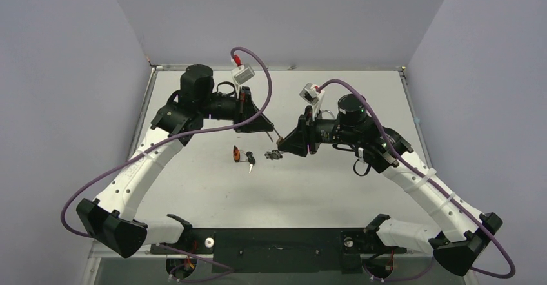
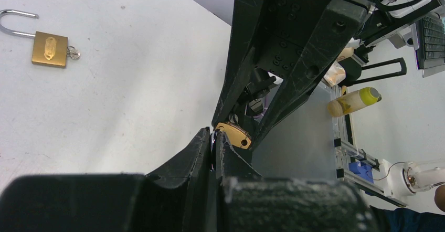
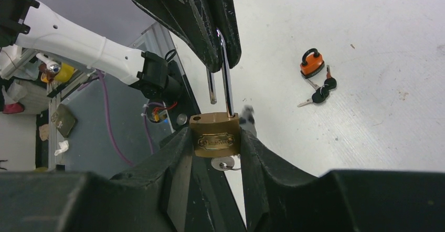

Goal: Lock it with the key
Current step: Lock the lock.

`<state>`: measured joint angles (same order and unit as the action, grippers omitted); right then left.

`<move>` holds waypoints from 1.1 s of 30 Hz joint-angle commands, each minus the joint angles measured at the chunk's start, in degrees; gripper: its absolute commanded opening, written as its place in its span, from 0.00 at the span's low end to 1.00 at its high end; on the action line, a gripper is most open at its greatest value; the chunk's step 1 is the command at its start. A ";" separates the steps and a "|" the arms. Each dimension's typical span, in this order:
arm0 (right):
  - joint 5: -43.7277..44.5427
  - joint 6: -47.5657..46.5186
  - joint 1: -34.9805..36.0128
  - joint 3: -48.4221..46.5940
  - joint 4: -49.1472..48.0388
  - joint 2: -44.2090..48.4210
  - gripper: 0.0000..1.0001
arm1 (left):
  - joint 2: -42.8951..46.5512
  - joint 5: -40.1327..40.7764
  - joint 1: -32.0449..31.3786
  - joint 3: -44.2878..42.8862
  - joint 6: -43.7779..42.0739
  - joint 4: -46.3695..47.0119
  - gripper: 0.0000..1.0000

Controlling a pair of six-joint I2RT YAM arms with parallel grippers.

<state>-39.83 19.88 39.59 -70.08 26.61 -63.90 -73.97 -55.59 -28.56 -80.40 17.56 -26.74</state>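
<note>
The lock (image 3: pixel 215 135) is a small brass padlock, held by its body between my right gripper's (image 3: pixel 215 137) fingers. A silver key (image 3: pixel 225 164) sticks out of its underside. Its silver shackle (image 3: pixel 228 85) stands up and is open, with the short leg free of the body. My left gripper (image 2: pixel 214 137) is shut on the top of that shackle, and its fingers (image 3: pixel 210 27) show in the right wrist view. The lock's brass body also shows in the left wrist view (image 2: pixel 234 135). In the top view both grippers, left (image 1: pixel 276 132) and right (image 1: pixel 284 146), meet at the table's middle.
A second brass padlock (image 2: pixel 50 49) with an open shackle and a key in it lies on the table. A small orange padlock (image 3: pixel 311 64) (image 1: pixel 236 154) and a bunch of black-headed keys (image 3: pixel 320 93) (image 1: pixel 250 161) lie near the grippers.
</note>
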 commanded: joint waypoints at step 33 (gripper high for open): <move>-5.43 12.95 -10.00 -2.24 -41.09 4.36 0.57 | 9.08 28.15 -5.68 -4.41 35.83 31.58 0.00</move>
<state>-43.42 30.20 28.62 -70.08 -6.59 -58.43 -66.89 -30.50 -33.82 -80.66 48.80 -2.52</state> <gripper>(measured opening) 0.577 0.028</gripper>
